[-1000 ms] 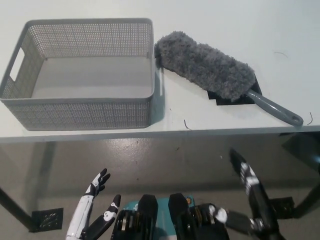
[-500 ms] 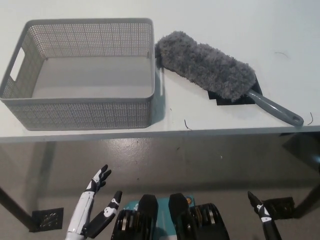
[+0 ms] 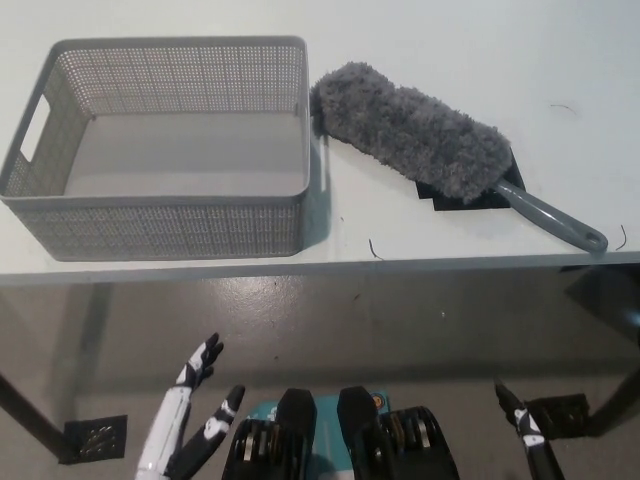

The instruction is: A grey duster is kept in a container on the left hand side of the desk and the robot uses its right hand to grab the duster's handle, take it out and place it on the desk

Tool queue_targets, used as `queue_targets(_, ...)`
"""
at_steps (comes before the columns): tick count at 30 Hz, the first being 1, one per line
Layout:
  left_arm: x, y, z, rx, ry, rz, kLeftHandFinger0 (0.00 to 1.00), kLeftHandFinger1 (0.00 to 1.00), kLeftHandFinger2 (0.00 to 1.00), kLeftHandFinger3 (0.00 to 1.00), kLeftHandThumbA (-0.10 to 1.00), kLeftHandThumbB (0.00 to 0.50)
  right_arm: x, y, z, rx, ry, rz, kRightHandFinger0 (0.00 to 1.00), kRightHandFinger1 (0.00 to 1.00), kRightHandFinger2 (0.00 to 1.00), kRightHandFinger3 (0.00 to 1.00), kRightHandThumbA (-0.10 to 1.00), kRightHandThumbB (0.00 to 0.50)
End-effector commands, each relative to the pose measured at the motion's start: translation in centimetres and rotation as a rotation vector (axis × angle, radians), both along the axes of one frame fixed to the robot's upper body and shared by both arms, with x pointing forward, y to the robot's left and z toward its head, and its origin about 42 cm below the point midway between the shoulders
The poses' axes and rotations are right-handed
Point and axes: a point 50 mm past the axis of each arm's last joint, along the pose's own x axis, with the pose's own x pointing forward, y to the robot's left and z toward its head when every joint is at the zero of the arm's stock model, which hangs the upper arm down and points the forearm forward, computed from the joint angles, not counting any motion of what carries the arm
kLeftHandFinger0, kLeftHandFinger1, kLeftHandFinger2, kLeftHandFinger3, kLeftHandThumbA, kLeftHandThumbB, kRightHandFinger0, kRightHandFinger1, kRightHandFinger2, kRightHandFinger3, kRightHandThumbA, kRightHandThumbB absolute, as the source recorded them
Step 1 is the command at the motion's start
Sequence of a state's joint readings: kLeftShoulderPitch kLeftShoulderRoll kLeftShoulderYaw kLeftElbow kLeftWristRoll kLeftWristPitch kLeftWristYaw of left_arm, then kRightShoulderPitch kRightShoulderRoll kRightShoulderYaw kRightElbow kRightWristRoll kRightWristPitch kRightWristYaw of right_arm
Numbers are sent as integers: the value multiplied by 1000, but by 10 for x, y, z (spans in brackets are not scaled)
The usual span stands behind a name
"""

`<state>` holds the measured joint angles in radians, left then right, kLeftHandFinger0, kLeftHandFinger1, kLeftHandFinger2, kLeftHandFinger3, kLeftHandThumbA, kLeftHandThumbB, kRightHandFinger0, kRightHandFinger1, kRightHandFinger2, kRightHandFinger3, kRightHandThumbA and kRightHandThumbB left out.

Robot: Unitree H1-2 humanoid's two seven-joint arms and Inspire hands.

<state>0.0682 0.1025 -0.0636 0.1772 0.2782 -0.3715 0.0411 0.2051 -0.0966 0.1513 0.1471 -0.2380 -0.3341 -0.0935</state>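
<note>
The grey duster (image 3: 410,140) lies on the white desk to the right of the grey mesh container (image 3: 160,225), its fluffy head touching the container's right wall. Its grey handle (image 3: 550,222) points toward the desk's front right edge. The container holds nothing. My black right hand (image 3: 528,440) is far below the desk at the bottom right, mostly out of the picture, holding nothing. My white left hand (image 3: 190,415) rests below the desk at the lower left, fingers spread and empty.
A black flat piece (image 3: 470,197) lies under the duster's head near the handle. The white desk (image 3: 420,50) stretches behind and to the right of the duster. Black table feet (image 3: 95,438) stand on the floor below.
My right arm has dropped from below the desk's front edge down to the bottom right corner. The left hand has risen slightly. Duster and container are unmoved.
</note>
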Motion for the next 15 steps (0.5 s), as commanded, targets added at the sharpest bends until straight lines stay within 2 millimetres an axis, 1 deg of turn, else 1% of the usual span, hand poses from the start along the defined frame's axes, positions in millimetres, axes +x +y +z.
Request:
queue_targets(1, -12, -1, -1, 17, 7, 21, 1000, 1000, 1000, 1000, 852, 0, -9, -4, 4, 33, -65, 16, 1000, 1000, 1000, 1000, 1000, 273)
queue_targets(3, -14, -1, -2, 6, 12, 25, 1000, 1000, 1000, 1000, 846, 0, -11, -5, 4, 29, -62, 15, 1000, 1000, 1000, 1000, 1000, 274)
queue_targets(6, -13, -2, -3, 8, 10, 25, 1000, 1000, 1000, 1000, 858, 0, -11, -6, 4, 32, -60, 13, 1000, 1000, 1000, 1000, 1000, 274)
queue_targets(7, -14, -2, -5, 9, 13, 27, 1000, 1000, 1000, 1000, 881, 0, -12, -7, 3, 31, -58, 14, 1000, 1000, 1000, 1000, 1000, 277)
queue_targets(10, -15, -3, -8, 2, 17, 26, 1000, 1000, 1000, 1000, 884, 0, -12, -9, 1, 39, -54, 9, 1000, 1000, 1000, 1000, 1000, 278)
queue_targets(12, -14, -3, -8, 2, 20, 25, 1000, 1000, 1000, 1000, 877, 0, -9, -11, 2, 38, -63, 9, 1000, 1000, 1000, 1000, 1000, 273)
queue_targets(15, -14, -4, -7, 4, 15, 19, 1000, 1000, 1000, 1000, 862, 0, 4, -13, 5, 48, -97, 6, 1000, 1000, 1000, 1000, 1000, 262)
